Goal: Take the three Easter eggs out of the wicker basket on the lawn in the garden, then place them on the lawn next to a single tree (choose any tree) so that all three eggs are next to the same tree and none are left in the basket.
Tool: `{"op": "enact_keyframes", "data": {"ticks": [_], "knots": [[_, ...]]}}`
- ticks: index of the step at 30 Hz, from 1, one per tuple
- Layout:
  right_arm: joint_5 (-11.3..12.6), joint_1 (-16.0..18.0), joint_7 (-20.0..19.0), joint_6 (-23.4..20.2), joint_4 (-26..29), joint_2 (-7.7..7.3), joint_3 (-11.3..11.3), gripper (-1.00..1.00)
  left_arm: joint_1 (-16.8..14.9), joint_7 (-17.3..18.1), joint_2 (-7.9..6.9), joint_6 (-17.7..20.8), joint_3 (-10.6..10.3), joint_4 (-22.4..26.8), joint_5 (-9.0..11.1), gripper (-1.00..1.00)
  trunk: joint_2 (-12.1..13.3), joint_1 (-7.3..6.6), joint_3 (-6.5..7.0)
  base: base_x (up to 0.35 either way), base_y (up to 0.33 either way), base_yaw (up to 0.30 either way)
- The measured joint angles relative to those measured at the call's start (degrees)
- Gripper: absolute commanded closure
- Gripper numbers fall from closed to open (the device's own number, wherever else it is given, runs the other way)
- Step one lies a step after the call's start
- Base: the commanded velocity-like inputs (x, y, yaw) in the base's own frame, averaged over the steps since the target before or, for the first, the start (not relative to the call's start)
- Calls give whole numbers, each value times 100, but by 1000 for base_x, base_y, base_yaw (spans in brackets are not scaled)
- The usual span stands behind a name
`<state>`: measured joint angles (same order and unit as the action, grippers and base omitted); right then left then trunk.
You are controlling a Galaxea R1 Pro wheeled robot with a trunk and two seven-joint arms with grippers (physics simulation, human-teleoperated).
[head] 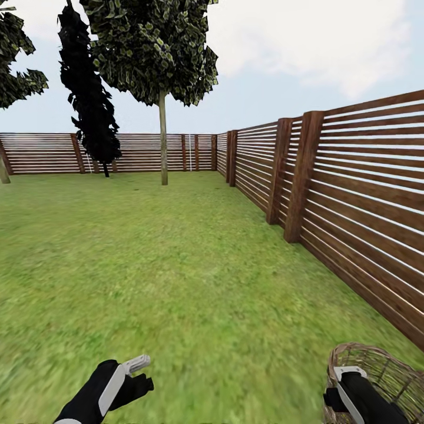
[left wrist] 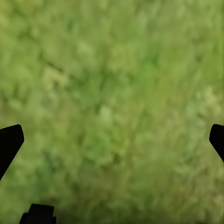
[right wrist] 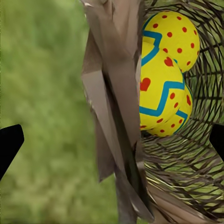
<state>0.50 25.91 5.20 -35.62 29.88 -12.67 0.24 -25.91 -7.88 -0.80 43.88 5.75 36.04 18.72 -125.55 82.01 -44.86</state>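
The wicker basket (head: 383,368) stands on the lawn (head: 176,282) at the bottom right, close to the fence. My right gripper (head: 344,386) hovers over its near rim, open and holding nothing. In the right wrist view the woven rim (right wrist: 116,112) crosses between the fingers. Three yellow Easter eggs lie inside against the wall: one with red dots (right wrist: 175,35), one with a red mark and teal band (right wrist: 161,88), and one half hidden beneath (right wrist: 181,116). My left gripper (head: 143,374) hangs open over bare grass (left wrist: 112,93). A tree (head: 15,82) is cut off by the far left edge.
A brown slatted fence (head: 353,206) runs along the right side and across the back. A thin-trunked tree (head: 163,147) and a dark cypress (head: 88,100) stand near the far fence. Open grass stretches ahead and to the left.
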Motion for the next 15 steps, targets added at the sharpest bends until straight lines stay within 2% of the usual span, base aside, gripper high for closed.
{"op": "enact_keyframes", "data": {"ticks": [9, 10, 12, 15], "knots": [[19, 1, 0, 5, 0, 6, 4, -100, 0, 0, 0, -6, 0, 0, 0, -100, -361, 198, -162, 0, 0, 0], [19, 1, -2, 5, 0, 8, 4, 100, 0, 0, 0, -7, 0, 0, 1, -100, -362, 198, -162, 0, 0, 0], [22, 1, -4, 10, 0, 9, 2, 100, 0, 0, 0, -8, 0, 0, 1, -100, -362, 198, -162, 0, 0, 0], [-13, 1, -4, 235, 0, 2, 3, 100, 0, 0, 0, -9, 0, 0, 1, -100, -362, 198, -162, 0, 0, 0]]}}
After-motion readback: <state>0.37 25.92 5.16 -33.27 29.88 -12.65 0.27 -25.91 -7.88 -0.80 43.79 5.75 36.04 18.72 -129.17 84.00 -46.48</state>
